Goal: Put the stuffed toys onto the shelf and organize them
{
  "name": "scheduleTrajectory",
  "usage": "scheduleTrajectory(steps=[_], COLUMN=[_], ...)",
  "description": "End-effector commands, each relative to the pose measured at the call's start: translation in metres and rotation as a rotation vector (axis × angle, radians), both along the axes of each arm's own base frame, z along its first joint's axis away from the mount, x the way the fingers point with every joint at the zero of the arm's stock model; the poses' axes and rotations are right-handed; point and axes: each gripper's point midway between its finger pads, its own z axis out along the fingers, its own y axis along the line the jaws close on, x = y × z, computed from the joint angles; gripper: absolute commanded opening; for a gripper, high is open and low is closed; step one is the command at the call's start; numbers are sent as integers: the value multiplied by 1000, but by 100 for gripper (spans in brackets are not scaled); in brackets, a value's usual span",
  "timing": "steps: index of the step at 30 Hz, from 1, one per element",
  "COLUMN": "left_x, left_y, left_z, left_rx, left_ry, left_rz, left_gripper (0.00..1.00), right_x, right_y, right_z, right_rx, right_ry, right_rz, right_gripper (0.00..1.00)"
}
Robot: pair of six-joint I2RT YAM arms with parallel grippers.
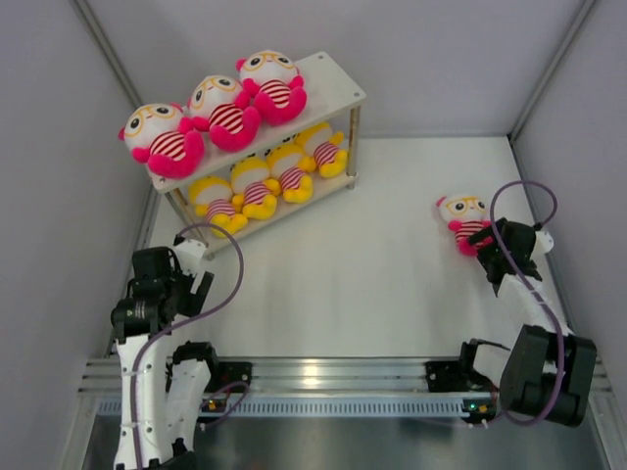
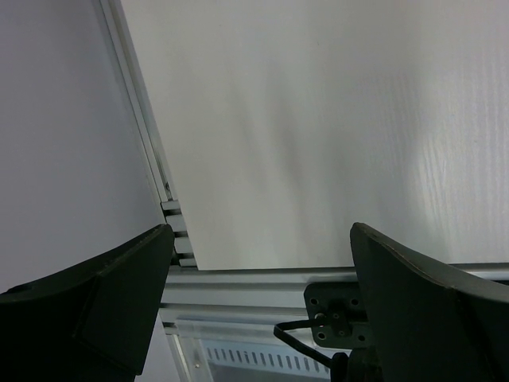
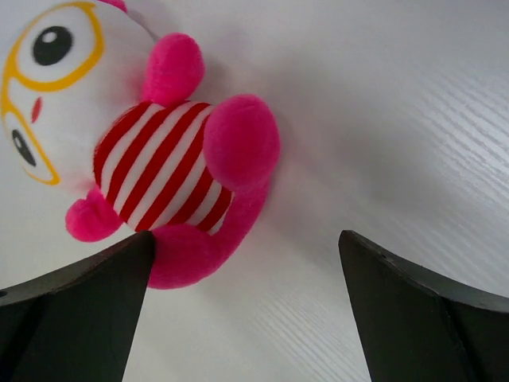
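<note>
Looking down on a white bench, with a two-board shelf standing slantwise at the far left.

Ranged along the top board: three pink toys, left, middle and right, seated side by side and touching, striped bellies turned toward the arms.

Packed along the lower board: four yellow toys, shoulder to shoulder in one row, filling most of its length.

Over at the right side of the bench, well apart from the shelf: a fourth pink toy, flat on its back, face and belly up, head toward the far wall.

As for the right pincer: spread wide, holding nothing, hanging just beside the loose toy's lower end. From the right wrist, dark fingers at the two bottom corners of the view, the toy lying ahead and to the left, its pink foot close to the left finger. Touching or not, cannot tell.

As for the left pincer: likewise spread wide, nothing between the fingers, hanging well above the bench near the shelf's near-left end. From the left wrist, only bare bench, the side wall and the metal rail along the near edge.
</note>
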Motion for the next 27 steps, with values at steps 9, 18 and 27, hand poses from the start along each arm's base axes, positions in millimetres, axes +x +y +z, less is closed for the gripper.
scheduleTrajectory(steps=[9, 18, 27], left_x=[19, 21, 33], left_y=[13, 19, -6], left_z=[23, 15, -8], left_rx=[74, 95, -39], left_ry=[-30, 32, 97], left_rz=[10, 47, -31], left_gripper=[99, 99, 99], right_x=[54, 78, 133], right_y=[8, 6, 65], right_z=[-16, 30, 277], right_rx=[192, 130, 105], right_ry=[-112, -195, -664], right_rz=[75, 145, 233], right_gripper=[74, 0, 0])
